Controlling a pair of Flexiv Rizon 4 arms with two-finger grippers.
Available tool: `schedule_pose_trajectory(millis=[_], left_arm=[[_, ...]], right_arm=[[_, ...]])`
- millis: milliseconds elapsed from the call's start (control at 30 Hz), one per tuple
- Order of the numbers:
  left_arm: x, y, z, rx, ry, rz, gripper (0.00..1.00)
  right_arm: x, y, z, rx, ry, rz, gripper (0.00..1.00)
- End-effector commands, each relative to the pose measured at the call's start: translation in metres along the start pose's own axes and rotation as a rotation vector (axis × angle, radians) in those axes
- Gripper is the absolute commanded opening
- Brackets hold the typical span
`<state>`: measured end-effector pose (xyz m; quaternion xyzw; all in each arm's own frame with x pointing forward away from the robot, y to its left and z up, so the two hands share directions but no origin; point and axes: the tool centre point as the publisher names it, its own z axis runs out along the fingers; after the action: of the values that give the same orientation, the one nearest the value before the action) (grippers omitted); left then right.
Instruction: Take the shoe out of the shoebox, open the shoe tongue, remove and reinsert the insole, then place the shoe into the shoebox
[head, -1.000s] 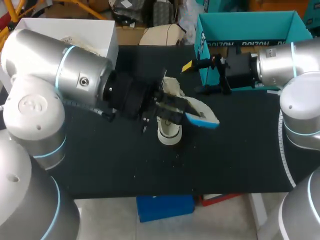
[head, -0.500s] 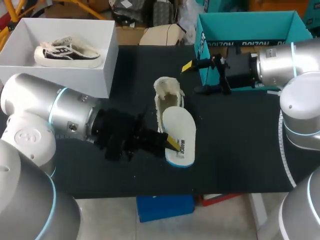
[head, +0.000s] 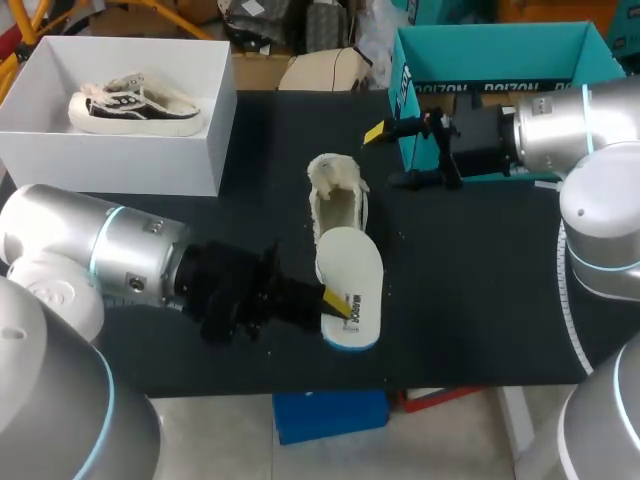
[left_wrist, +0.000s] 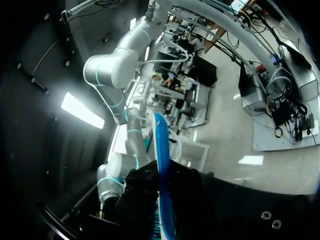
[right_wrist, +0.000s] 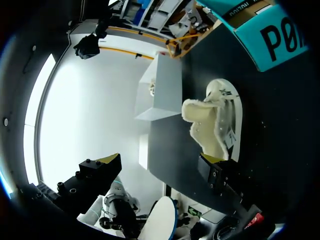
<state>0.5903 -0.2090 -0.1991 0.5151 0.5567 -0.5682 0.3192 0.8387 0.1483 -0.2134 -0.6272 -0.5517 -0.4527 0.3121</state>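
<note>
The shoe (head: 337, 192) lay out on the table (head: 480, 280), mid-cloth, opening up and fleece lining showing. The insole (head: 352, 280) was outside it. It was held well above the table, just in front of the shoe, white face up with a blue rim, its far end overlapping the shoe's near part in the head view. The left gripper (head: 337, 303) had that insole pinched at its side edge. The left wrist view showed it edge-on, clamped between the two fingers. The right gripper (head: 392, 155) hung beyond the shoe, close to the teal box (head: 410, 90). Its fingers were spread wide with nothing between them, and the shoe lay ahead of it in its own view. Well apart, at the far left corner, stood the white shoebox (head: 130, 160), with a second shoe (head: 135, 103) lying inside.
</note>
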Motion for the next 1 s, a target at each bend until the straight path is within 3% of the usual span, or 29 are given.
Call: schedule_pose_trajectory(millis=[33, 67, 233, 467, 767, 1000], left_arm=[[0.007, -0.009, 0.01, -0.022, -0.014, 0.128, 0.0], [0.009, -0.011, 0.01, -0.03, -0.047, 0.196, 0.0], [0.031, -0.01, 0.013, -0.083, -0.009, 0.374, 0.0], [0.057, 0.002, 0.002, -0.078, -0.084, 0.503, 0.0], [0.065, 0.034, -0.022, -0.127, -0.099, 0.447, 0.0], [0.058, 0.059, -0.037, -0.115, -0.076, 0.454, 0.0]], right_arm=[[-0.001, -0.001, 0.002, -0.003, 0.002, -0.001, 1.0], [-0.001, -0.001, 0.002, -0.003, 0.002, -0.001, 1.0], [-0.001, -0.001, 0.002, -0.003, 0.002, -0.001, 1.0], [-0.001, -0.001, 0.002, -0.003, 0.002, -0.001, 1.0], [-0.001, -0.001, 0.002, -0.003, 0.002, -0.001, 1.0], [-0.001, -0.001, 0.002, -0.003, 0.002, -0.001, 1.0]])
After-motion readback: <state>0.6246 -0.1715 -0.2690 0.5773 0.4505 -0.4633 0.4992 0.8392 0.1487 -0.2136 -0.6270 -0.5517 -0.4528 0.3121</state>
